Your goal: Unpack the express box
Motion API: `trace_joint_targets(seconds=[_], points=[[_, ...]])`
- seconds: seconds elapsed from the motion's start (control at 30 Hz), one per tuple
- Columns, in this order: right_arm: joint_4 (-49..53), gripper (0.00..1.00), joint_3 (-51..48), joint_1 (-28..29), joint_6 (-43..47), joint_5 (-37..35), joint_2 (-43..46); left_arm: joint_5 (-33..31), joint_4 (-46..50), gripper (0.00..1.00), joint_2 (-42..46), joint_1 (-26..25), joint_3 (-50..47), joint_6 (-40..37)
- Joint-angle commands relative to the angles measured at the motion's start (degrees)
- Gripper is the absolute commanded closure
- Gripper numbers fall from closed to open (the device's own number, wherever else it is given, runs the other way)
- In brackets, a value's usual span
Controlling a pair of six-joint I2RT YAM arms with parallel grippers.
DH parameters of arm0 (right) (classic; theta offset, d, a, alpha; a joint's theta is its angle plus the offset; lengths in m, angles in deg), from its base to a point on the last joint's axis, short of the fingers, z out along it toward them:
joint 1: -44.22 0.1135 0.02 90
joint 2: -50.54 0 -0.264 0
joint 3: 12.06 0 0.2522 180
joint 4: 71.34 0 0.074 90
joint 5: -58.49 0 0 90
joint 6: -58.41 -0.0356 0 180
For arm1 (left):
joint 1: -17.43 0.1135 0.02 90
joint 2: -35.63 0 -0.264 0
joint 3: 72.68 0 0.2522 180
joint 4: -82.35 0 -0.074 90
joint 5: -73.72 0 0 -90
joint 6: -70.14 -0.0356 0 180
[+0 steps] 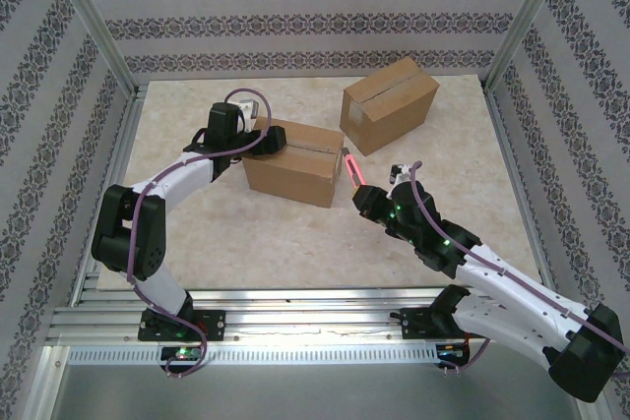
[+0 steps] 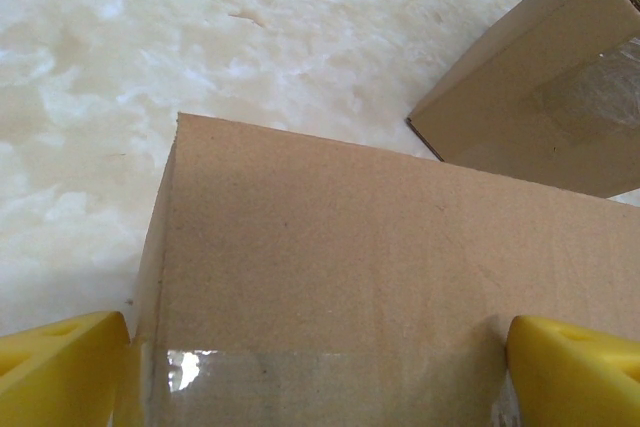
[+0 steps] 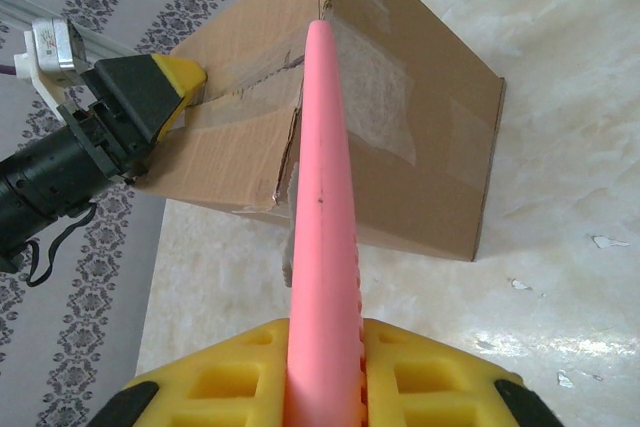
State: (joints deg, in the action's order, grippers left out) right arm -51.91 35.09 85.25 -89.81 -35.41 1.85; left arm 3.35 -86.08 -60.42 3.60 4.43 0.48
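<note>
**A:** Why is the left claw point(image 1: 267, 138) sitting on the express box point(image 1: 295, 162)?

**B:** To brace it, I'd judge. Its yellow fingers point(image 2: 60, 372) stand wide apart at the box's left end, both in line with the taped seam point(image 2: 330, 372), and they grip nothing. I cannot tell whether they press down.

**A:** And the right claw point(image 3: 325, 347)?

**B:** It is clamped on a pink cutter point(image 3: 325, 177). The tip is aimed at the box's right end, where the tape looks ragged, probably to slit the seam.

**A:** Where is the box?

**B:** About the middle of the worktop point(image 1: 295, 243), a little toward the far edge, with its flaps shut. A second box point(image 1: 389, 103) lies apart from it, nearer the far right corner.
</note>
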Motion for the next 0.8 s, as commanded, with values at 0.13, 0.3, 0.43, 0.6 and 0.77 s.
trace_joint_targets(seconds=[0.13,0.3,0.43,0.6,0.77], points=[[-1.8,1.00,1.9,0.4,-0.1,-0.5,-1.5,-3.5,7.7,0.04,-4.1,0.2,-2.2,-1.9],[-2.5,1.00,2.1,0.5,0.0,-0.1,-2.1,-3.5,7.7,0.04,-4.1,0.1,-2.2,-2.1],[-2.8,1.00,2.2,0.5,0.0,-0.1,-2.1,-3.5,7.7,0.04,-4.3,0.1,-2.2,-2.1],[-3.4,1.00,2.0,0.4,0.1,-0.3,-2.1,-3.5,7.6,0.04,-4.4,0.2,-2.3,-2.2],[-3.9,1.00,2.0,0.4,-0.1,0.3,-2.6,-3.4,7.7,0.04,-4.5,0.2,-2.4,-2.2]])
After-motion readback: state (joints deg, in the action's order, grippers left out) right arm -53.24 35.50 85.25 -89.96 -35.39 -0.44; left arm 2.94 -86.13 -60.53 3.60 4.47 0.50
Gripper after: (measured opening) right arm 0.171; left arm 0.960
